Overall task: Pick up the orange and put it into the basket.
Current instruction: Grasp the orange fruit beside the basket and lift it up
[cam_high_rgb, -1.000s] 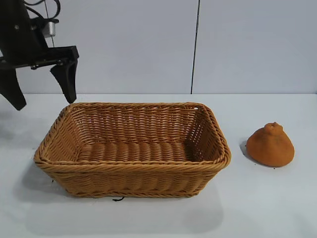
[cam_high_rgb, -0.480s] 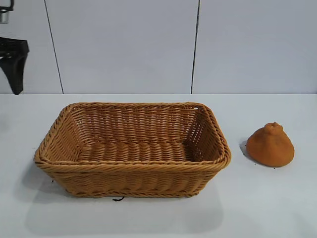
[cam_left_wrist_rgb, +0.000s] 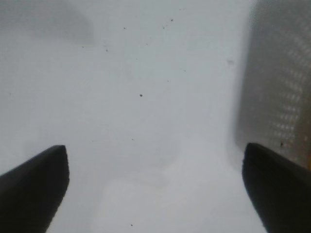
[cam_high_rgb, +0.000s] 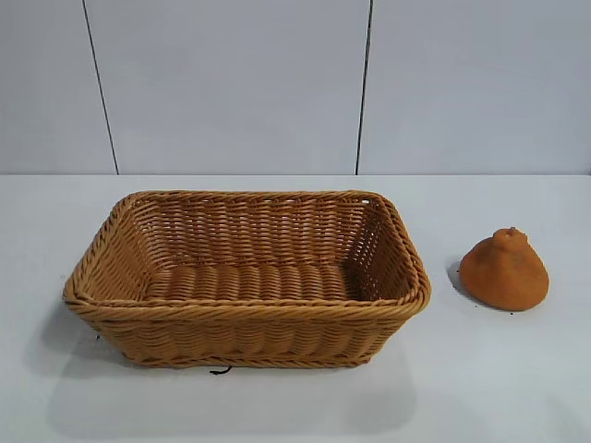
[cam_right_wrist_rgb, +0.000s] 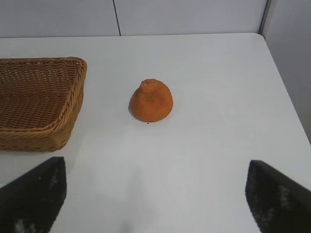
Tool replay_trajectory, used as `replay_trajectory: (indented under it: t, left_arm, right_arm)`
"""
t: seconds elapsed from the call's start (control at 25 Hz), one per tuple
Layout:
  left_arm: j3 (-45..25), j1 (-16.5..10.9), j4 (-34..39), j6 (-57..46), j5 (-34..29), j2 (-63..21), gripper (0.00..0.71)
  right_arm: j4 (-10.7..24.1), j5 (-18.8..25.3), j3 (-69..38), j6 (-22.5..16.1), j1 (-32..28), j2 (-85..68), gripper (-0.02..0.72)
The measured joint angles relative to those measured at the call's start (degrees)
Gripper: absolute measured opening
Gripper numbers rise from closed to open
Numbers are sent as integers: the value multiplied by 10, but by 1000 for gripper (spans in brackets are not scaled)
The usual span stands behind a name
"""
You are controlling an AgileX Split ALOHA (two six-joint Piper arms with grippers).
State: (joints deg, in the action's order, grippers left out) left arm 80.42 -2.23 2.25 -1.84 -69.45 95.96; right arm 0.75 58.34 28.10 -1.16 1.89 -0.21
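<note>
Orange (cam_high_rgb: 504, 269) sits upright on the bench (cam_high_rgb: 517, 388), right of the basket (cam_high_rgb: 246, 305), apart from it. Right gripper (cam_right_wrist_rgb: 154, 194) released, aimed at orange; left gripper (cam_left_wrist_rgb: 154, 184) released over bare bench. Risk: tapered, rounded shape could slip or roll if pinched high.

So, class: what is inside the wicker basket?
Nothing: the wicker basket shows only bare woven floor. Its near wall hides a strip of floor. The orange sits outside, on the table.
</note>
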Motion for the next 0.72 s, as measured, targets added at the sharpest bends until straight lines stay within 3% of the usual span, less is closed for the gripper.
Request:
replay_trajectory:
  t: [0.44,0.72]
  left_arm:
    - [-286,0,0,-6,0,-326,694]
    - [-426,0,-1,-7,61,-550,694]
  right_arm:
    - [0,0,0,0,0,0,694]
    - [0,1,0,0,0,0,694]
